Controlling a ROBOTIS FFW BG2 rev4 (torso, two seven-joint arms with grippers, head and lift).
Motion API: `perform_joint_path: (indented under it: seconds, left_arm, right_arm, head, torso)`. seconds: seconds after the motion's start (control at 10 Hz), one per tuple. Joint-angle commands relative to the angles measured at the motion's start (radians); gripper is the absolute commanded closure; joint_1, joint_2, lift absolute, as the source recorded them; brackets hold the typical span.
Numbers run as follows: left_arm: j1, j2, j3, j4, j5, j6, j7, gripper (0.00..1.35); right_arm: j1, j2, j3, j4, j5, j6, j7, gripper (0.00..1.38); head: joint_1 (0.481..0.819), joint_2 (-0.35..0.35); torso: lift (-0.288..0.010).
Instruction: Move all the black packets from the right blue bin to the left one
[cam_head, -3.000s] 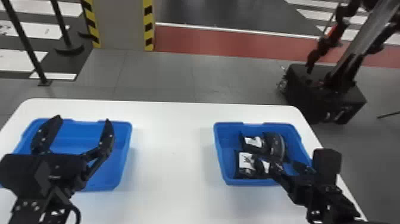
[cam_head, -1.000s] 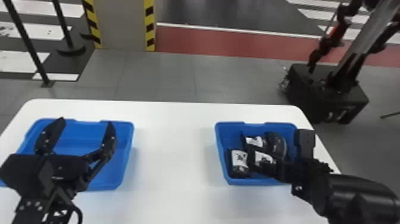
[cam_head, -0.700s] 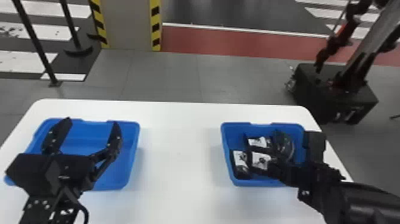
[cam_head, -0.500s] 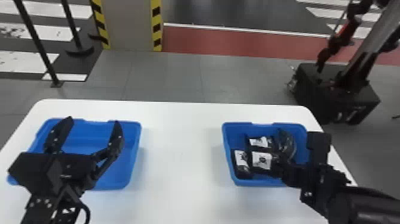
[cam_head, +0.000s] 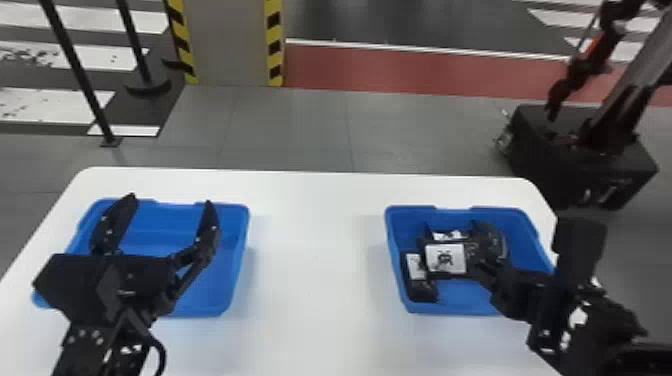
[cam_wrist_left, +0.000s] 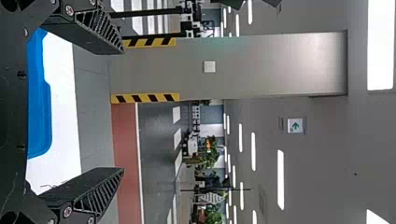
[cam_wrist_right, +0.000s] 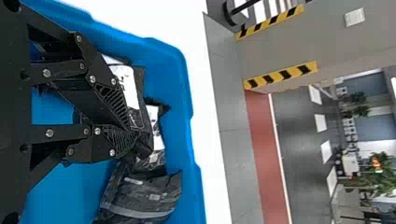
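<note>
My left gripper (cam_head: 170, 200) is open over the left blue bin (cam_head: 244, 260); the left wrist view shows the gripper (cam_wrist_left: 123, 111) with nothing between its wide-apart fingers. Over the right blue bin (cam_head: 395, 265), my right gripper (cam_head: 471, 264) is shut on the right-hand end of a black packet (cam_head: 444, 258) with a white label. Seen from the right wrist, the gripper (cam_wrist_right: 138, 141) has its fingers pressed together on that packet (cam_wrist_right: 127, 86). Below and around it in the bin lie a packet (cam_head: 421, 290), one farther back (cam_head: 452, 235) and a dark one (cam_head: 491, 240).
A white table (cam_head: 315, 250) carries both bins, with a wide gap between them. Beyond its back right corner stands a black machine base (cam_head: 580, 160) with an arm. Thin black posts (cam_head: 80, 75) and a striped column (cam_head: 230, 40) rise farther back.
My right gripper has closed on the labelled packet and raised it slightly above the others. The left gripper holds its place over the left bin, while the head view has shifted a little.
</note>
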Motion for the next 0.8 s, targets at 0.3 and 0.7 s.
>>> perform_joint_path:
  seconds: [0.3,0.7]
  left_arm:
    - [0.000,0.000,-0.002,0.000,-0.002,-0.004,0.000,0.13]
    - [0.000,0.003,-0.031,0.000,0.169,0.003,0.000,0.12]
  right_arm:
    - [0.100,0.002,0.000,-0.214,-0.062,-0.073,0.000,1.24]
    - [0.019,0.002,0.028,-0.275,-0.174,-0.083,0.163,1.24]
  head:
    - [0.695,-0.051]
    - [0.695,0.006]
  torso:
    - [-0.110]
    - [-0.110]
